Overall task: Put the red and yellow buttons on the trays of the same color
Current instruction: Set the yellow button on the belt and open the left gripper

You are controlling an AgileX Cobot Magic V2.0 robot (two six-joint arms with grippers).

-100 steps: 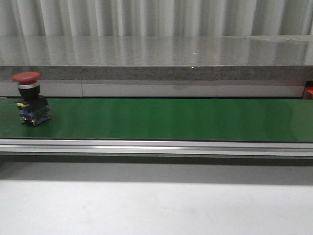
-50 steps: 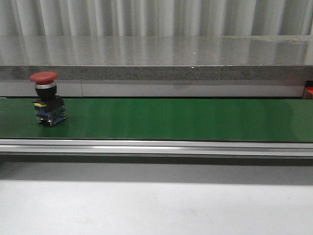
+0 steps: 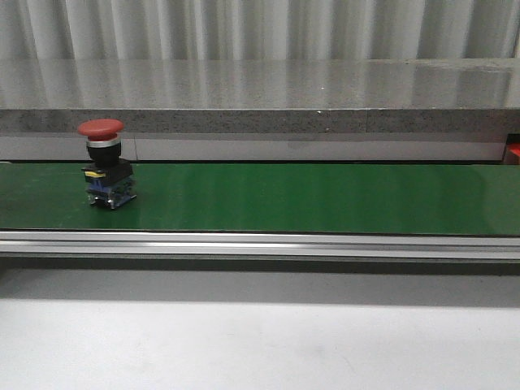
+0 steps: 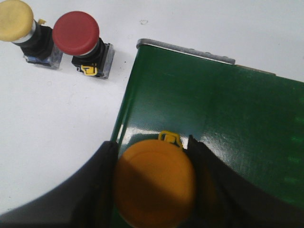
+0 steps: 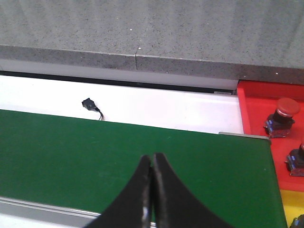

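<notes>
Holding red buttons (image 5: 281,116): red tray (image 5: 254,111).

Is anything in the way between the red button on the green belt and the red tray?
Nothing visible. The red button stands alone on the green belt, and the right wrist view shows bare belt up to the red tray.

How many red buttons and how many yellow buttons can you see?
Red buttons: 3 (belt button, table button, tray button)
Yellow buttons: 2 (pale button, held button)
Cut-off buttons, colour hidden: 2
Total: 7
</notes>
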